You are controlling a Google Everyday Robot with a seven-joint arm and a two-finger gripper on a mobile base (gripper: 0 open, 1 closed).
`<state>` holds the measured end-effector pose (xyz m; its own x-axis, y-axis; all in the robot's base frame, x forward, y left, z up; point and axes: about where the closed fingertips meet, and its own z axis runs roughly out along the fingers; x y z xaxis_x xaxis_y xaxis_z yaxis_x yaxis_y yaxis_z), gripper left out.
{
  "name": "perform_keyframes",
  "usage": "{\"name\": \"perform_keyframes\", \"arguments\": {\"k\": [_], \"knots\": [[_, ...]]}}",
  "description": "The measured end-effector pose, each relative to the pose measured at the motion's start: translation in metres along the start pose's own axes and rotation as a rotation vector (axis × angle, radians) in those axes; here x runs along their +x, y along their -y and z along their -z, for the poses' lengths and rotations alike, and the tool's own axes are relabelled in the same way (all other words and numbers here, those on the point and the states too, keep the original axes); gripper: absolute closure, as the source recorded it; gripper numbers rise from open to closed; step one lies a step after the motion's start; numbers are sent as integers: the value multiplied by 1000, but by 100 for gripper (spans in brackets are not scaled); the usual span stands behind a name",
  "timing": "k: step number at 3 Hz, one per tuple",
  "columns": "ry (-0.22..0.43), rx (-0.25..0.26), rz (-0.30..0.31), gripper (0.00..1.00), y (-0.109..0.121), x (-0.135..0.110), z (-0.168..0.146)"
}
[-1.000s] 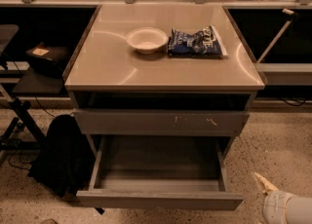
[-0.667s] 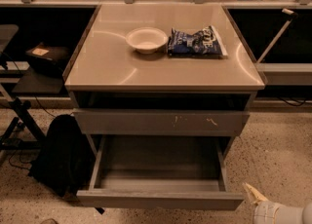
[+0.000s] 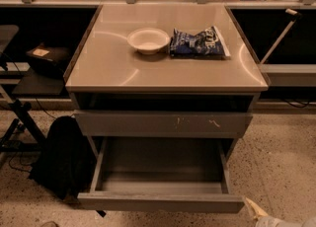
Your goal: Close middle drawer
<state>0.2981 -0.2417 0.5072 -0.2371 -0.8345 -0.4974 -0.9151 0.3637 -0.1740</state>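
The middle drawer is pulled far out of the grey cabinet, low in the camera view. It has a plain flat front, and its grey box interior holds nothing. Above it sits the shut grey drawer front with pale scratch marks. My gripper shows only as a pale tip at the bottom right edge. It is just right of the open drawer's front right corner and apart from it. The rest of the arm is cut off by the frame.
On the cabinet top stand a white bowl and a blue snack bag. A black backpack lies on the speckled floor left of the drawer. Dark shelving flanks both sides, and a cluttered bench runs behind.
My gripper tip has moved left and down, closer to the open drawer's front right corner. The drawer has not moved.
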Motion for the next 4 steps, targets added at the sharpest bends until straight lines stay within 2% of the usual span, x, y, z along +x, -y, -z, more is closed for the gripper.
{"name": "perform_keyframes", "arguments": {"k": [1,2,3,4], "knots": [[16,-66,4,0,-47,17,-44],[37,-134,5,0,-83,30,-86],[22,-143,38,0,-78,25,-118],[-19,-109,79,0,-40,6,-144]]}}
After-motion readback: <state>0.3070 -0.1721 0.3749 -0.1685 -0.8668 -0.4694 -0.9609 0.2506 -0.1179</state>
